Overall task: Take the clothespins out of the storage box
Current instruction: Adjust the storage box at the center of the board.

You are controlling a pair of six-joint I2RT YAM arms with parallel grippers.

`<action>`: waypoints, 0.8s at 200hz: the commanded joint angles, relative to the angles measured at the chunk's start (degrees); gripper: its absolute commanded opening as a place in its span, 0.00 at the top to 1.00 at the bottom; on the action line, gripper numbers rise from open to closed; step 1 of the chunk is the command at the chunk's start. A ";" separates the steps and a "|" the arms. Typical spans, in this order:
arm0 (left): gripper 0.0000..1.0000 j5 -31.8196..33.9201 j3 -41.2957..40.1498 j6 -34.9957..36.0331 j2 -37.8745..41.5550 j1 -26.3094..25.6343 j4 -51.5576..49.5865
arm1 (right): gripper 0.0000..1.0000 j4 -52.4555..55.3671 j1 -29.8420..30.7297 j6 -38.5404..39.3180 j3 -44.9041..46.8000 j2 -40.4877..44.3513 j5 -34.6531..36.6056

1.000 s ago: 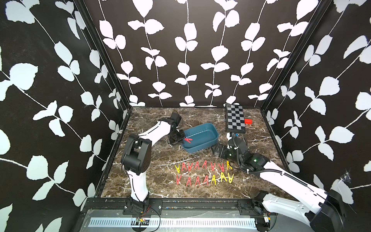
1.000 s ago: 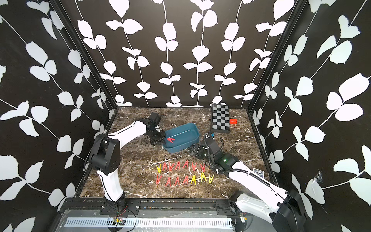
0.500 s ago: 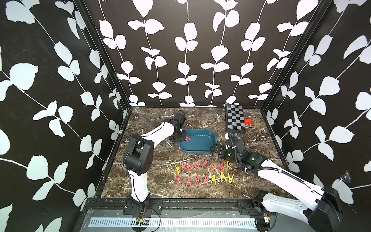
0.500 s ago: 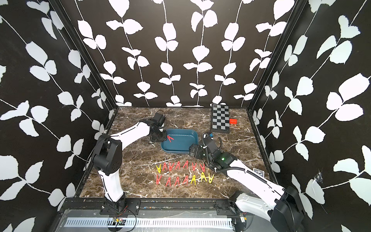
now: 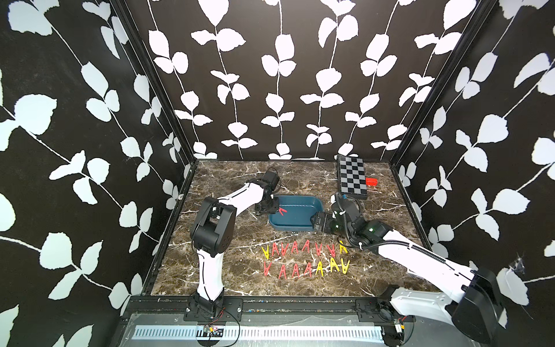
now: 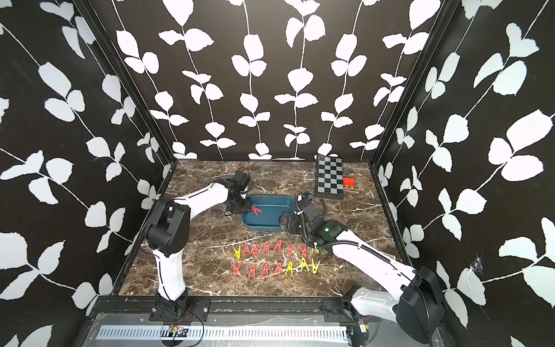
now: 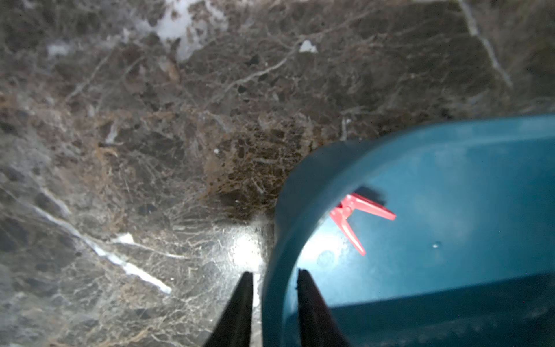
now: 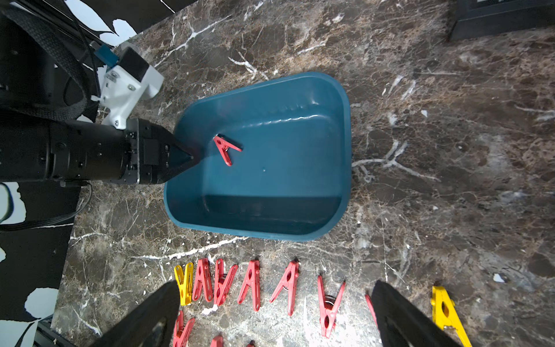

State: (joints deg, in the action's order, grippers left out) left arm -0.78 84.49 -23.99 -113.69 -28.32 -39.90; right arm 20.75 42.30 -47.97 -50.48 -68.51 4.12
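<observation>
The teal box (image 5: 295, 217) sits flat on the marble counter (image 5: 228, 270), about mid-way across and toward the back, and it holds just one thing: a single red pin (image 5: 282, 210) lying on the floor of the box at the end nearest the left arm, its legs splayed in a V. The rest of the box floor is bare and smooth, as the right wrist view shows (image 8: 270, 180). All the other pins (image 5: 303, 259) are already out, laid in two neat rows on the counter in front of the box, mostly red with a few yellow at the ends. The left fingers (image 7: 312, 309) straddle the rim at that same end, one outside over the counter and one inside the box, parted a little, with a sliver of counter showing between the outer finger and the wall, so they are not clamped on it. The pin (image 7: 354, 219) lies just beyond the inner finger, near but not touching. The right fingers (image 8: 144, 318) are spread wide and hold nothing; they hang by the box's opposite end, near its front corner and over the back row of pins (image 8: 255, 285), well apart from the pin (image 8: 225, 148) in the box.
</observation>
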 commanded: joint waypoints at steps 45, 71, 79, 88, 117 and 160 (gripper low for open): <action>0.20 1.15 4.63 -2.69 5.48 -0.07 -5.47 | 0.01 -3.59 0.82 2.82 -2.29 -1.70 -2.75; 0.01 1.10 4.84 -5.77 7.55 -0.98 -5.67 | 0.01 -4.64 1.02 3.66 -2.26 -1.80 -3.39; 0.01 1.21 5.22 -6.51 7.84 -1.46 -6.07 | 0.01 -4.65 1.05 3.83 -2.21 -1.67 -3.33; 0.01 1.34 5.73 -7.41 7.95 -2.02 -6.43 | 0.01 -4.55 1.03 4.01 -2.03 -1.50 -3.30; 0.01 1.53 7.22 -9.88 7.52 -4.03 -7.39 | 0.01 -4.53 1.08 3.93 -0.53 0.14 -2.28; 0.24 2.38 7.81 -12.69 5.65 -6.27 -6.88 | 0.01 -4.49 1.11 3.60 1.50 3.01 -1.26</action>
State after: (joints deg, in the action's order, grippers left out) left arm 0.51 90.74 -34.13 -108.20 -33.69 -45.12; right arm 17.41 43.11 -44.51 -50.02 -67.53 1.58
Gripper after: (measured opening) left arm 0.849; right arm 0.990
